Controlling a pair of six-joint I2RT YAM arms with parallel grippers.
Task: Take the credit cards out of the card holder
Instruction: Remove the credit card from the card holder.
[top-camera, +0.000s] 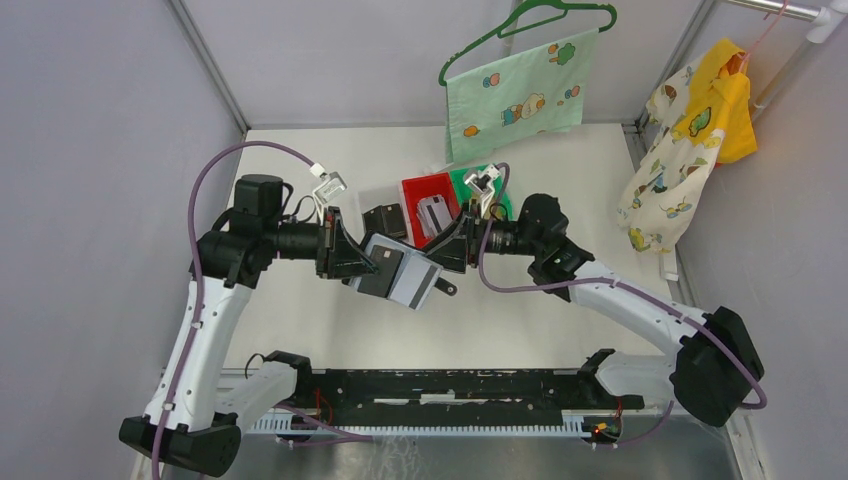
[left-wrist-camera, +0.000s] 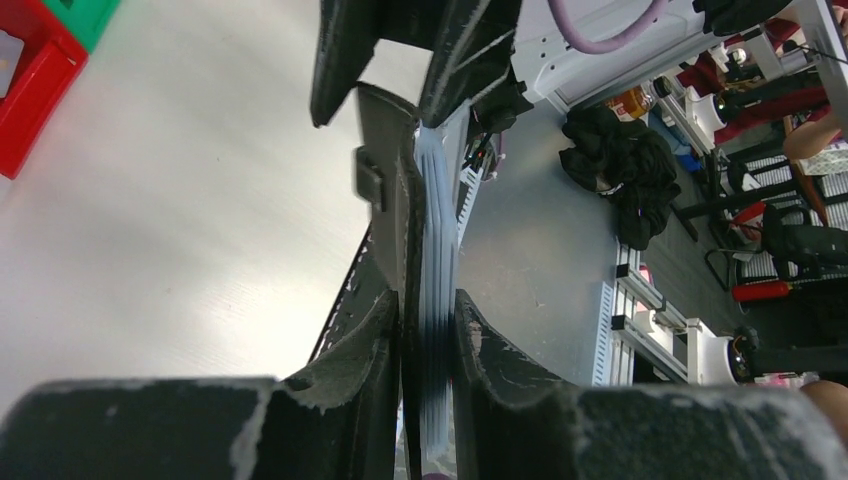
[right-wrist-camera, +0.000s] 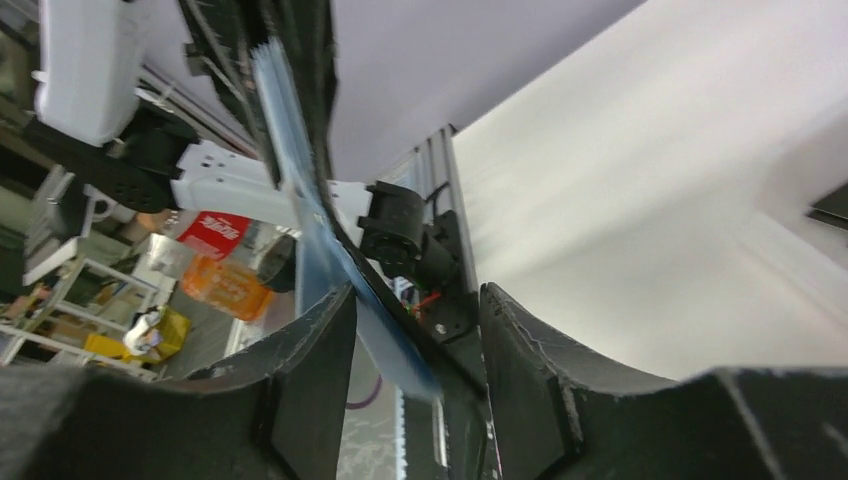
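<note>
My left gripper holds the black card holder above the middle of the table, shut on it. Whitish-grey credit cards stick out of the holder toward the right. In the left wrist view the fingers clamp the holder and the stack of cards edge-on. My right gripper is at the free end of the cards. In the right wrist view its jaws stand apart, with the cards' edge passing loosely between them.
A red bin with a pale card in it and a green bin stand behind the grippers. A black object lies left of the red bin. A patterned cloth hangs on a green hanger at the back, and garments hang at the right.
</note>
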